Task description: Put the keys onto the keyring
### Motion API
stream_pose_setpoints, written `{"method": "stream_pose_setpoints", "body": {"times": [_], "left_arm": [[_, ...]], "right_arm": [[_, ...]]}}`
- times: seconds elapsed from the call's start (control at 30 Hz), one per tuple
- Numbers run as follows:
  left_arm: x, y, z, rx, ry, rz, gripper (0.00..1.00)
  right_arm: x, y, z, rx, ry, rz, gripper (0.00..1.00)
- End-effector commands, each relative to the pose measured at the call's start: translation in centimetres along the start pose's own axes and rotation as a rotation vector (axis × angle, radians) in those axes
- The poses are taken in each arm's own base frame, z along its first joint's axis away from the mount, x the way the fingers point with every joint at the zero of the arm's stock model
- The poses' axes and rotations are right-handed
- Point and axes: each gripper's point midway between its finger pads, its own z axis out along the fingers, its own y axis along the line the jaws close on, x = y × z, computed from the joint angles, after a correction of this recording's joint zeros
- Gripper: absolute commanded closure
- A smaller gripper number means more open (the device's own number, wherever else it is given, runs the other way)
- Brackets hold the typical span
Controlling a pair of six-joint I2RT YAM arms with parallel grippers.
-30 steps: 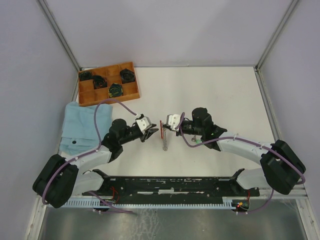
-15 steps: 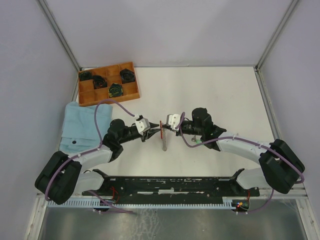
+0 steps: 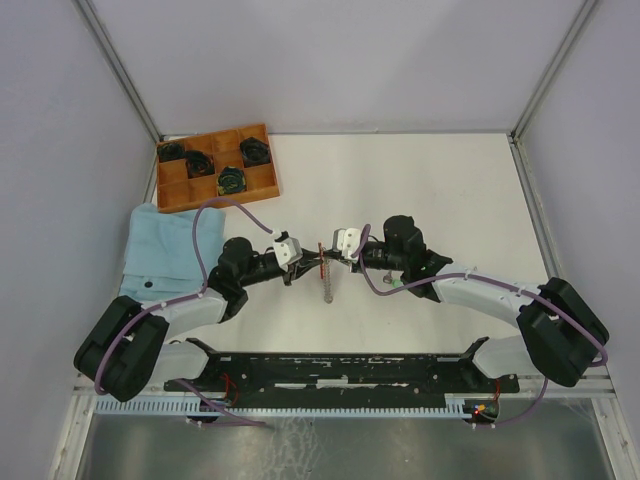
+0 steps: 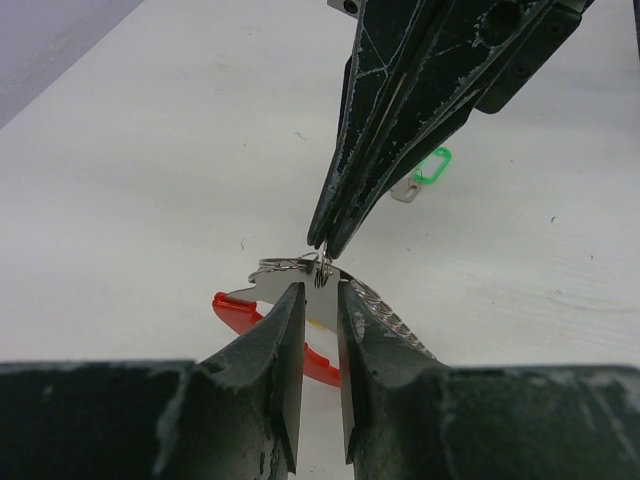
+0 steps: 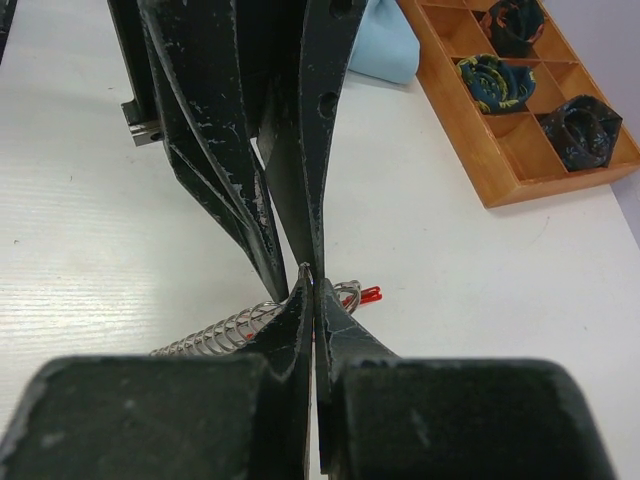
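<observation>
While the closed right end effector (image 5: 311, 275) pinches the small silver metal keyring (image 4: 285, 266) over the white table (image 4: 150, 150), the left end effector (image 4: 318, 292) stands narrowed around a red-edged silver piece (image 4: 245, 315), probably a key, grip unconfirmed; next step, closing the left jaws on that piece.

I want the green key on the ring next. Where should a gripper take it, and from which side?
Grip the green key by its plastic head, coming straight down from above. It lies flat on the table, so a sideways approach would find no edge to close on. The head is broader than the short silver blade, so it probably offers the surer pinch.
</observation>
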Motion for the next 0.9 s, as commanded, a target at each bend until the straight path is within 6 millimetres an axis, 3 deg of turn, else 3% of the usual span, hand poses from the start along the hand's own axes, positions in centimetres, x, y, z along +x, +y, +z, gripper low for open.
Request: {"method": "stream_pose_setpoints", "body": {"times": [0.0,0.37,0.87], "left_arm": [[-2.29,0.69,0.53,0.006,-0.064,0.022,0.75],[-2.84,0.71,0.39,0.008,-0.081,0.025,0.80],[-3.18,0.39,0.49,0.033,-0.090,0.012,0.79]], "right_arm": [[-2.07,-0.72,0.23,0.004,-0.073,-0.032,0.99],[-2.04,-0.37,0.35,-0.021,-0.071,-0.027,0.99],[-2.00,-0.23,0.55,-0.038,-0.067,-0.024,0.99]]}}
